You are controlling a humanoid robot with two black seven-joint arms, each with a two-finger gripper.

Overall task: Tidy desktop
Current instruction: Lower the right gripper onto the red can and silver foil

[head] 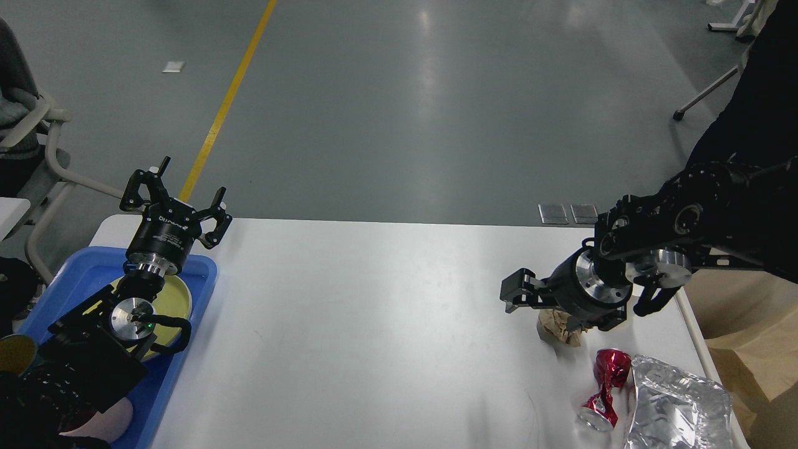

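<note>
The white desktop (374, 324) fills the lower view. At its right end lie a crumpled brown paper ball (557, 328), a crushed red can (602, 385) and a silver foil bag (676, 405). My right gripper (516, 293) hangs low just left of and above the paper ball, pointing down; it is seen side-on and its fingers cannot be told apart. The right wrist covers part of the ball. My left gripper (181, 190) stands open and empty above the desktop's far left corner, over a blue tray (187, 368).
A yellow plate (173, 298) lies in the blue tray under my left arm. A beige bin (742, 299) holding a brown paper bag (757, 362) stands off the right edge. A person in dark clothes (764, 93) stands at the back right. A chair (37, 156) is at the left.
</note>
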